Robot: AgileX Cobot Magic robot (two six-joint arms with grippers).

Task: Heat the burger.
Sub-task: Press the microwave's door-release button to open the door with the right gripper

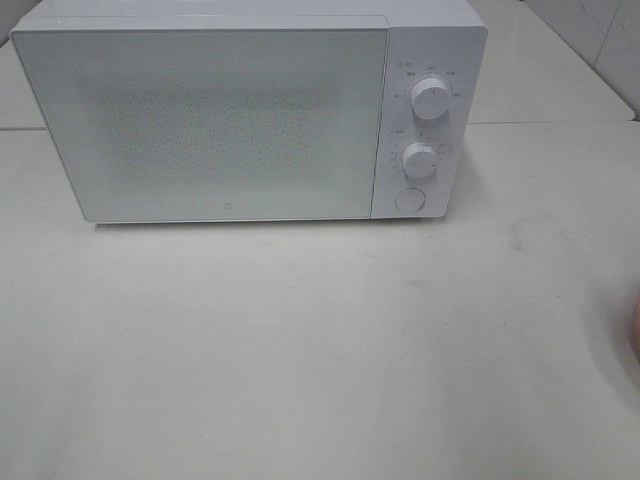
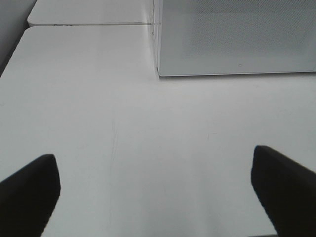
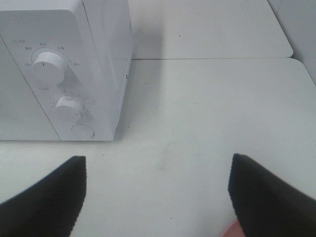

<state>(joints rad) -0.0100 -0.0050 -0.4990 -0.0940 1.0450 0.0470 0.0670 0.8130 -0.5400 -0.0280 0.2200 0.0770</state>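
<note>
The burger is out of view in every frame. A white microwave [image 1: 230, 120] stands at the back of the table with its door shut; its lower corner [image 2: 232, 44] shows in the left wrist view and its control panel [image 3: 54, 79] in the right wrist view. My left gripper [image 2: 155, 163] is open over bare table in front of the microwave's left end. My right gripper [image 3: 157, 163] is open over bare table to the right of the control panel. Neither gripper holds anything, and neither shows in the exterior high view.
Two round knobs [image 1: 430, 100] [image 1: 419, 160] and a round button [image 1: 409, 200] sit on the microwave's right panel. A sliver of a pink plate [image 1: 635, 325] shows at the table's right edge, also as a pink rim [image 3: 231, 230] by my right finger. The table [image 1: 300, 350] is white.
</note>
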